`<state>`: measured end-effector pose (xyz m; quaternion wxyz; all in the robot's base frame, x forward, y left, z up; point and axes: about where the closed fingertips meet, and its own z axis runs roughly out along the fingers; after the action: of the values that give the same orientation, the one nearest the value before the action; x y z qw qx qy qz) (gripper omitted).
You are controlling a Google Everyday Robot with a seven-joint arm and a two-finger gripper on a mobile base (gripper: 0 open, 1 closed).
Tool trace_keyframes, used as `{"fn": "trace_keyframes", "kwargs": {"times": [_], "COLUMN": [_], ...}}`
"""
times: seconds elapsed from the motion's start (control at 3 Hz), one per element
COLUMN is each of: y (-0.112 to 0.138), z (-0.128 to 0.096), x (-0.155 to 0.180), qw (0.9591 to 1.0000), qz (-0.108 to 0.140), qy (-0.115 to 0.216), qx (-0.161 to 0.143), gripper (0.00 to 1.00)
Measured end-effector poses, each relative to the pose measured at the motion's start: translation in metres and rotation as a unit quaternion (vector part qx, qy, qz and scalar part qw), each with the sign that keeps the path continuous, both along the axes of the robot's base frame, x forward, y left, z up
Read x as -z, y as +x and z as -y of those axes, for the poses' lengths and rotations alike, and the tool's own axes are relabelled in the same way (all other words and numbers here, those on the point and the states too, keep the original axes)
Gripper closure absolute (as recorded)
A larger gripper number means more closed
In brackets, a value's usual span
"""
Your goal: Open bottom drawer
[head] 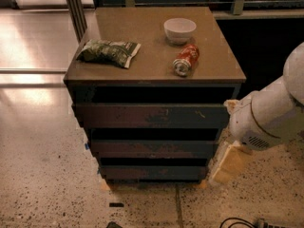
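A: Bottom drawer (153,172): lowest front, pushed in, near the floor. Gripper?
B: Gripper (227,164) hangs just beside its right end; it is open and empty. Bag (108,51), bowl (179,30) and can (185,60) lie on top.

Item: one camera view.
Position: raised, in front of the drawer cabinet (152,117), facing it and tilted steeply down.
Range: near; the cabinet fills the middle of the frame.
Covers: the top surface (142,37), three fronts down to the bottom drawer (154,173), and the floor (47,184) at the foot.
Pincer (227,163): lower right, just beside the cabinet's right front corner, on the white arm (270,113) entering from the right edge.
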<state>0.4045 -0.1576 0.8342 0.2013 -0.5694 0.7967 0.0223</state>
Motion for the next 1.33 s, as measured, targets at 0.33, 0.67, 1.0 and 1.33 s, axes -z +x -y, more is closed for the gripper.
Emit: {"fn": "trace_keyframes", "kwargs": {"times": [0.33,0.67,1.0,1.33], "y": [-0.017,-0.017,-0.018,-0.016], "z": [-0.020,-0.020,-0.021,-0.027], "x": [0.077,0.077,0.102,0.179], "qw": [0.9972,0.9972,0.9965,0.9916], "qz": [-0.038,-0.038,-0.053,-0.107], "qy": [0.060,0.060,0.062,0.064], "qx": [-0.023,-0.023,-0.019,-0.031], "gripper": [0.00,0.00,0.00,0.00]}}
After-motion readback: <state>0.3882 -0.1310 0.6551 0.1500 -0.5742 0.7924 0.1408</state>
